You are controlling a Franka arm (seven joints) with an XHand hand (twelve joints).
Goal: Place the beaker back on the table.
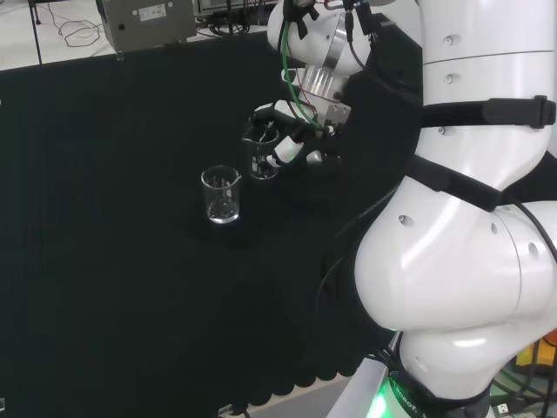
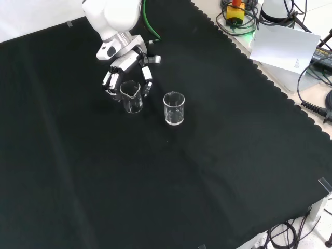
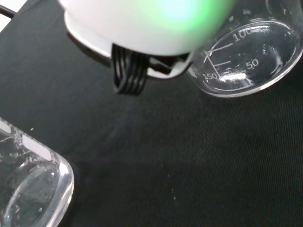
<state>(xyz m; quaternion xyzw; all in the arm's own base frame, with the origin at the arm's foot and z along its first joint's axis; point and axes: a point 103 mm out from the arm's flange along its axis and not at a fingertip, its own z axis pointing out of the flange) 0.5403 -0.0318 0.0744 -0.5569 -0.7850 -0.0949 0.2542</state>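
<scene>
Two clear glass beakers stand out against the black cloth. The hand [image 2: 127, 70] has its fingers [image 2: 147, 82] curled round one beaker [image 2: 132, 97], which is upright, with its base at or just above the cloth. In the head view this beaker [image 1: 261, 155] sits between the fingers of the hand [image 1: 291, 144]. The other beaker [image 2: 174, 108] stands free to the right in the front view, and nearer and to the left [image 1: 221, 194] in the head view. The wrist view has a marked beaker [image 3: 246, 56] and a second one [image 3: 28, 184]; which is held I cannot tell.
The black cloth [image 2: 171, 187] stretches wide in front of both beakers. Its scalloped edge [image 2: 270, 83] runs along the right of the front view, with cables and a white sheet [image 2: 282, 46] beyond. A grey box [image 1: 148, 22] sits past the cloth's far edge in the head view.
</scene>
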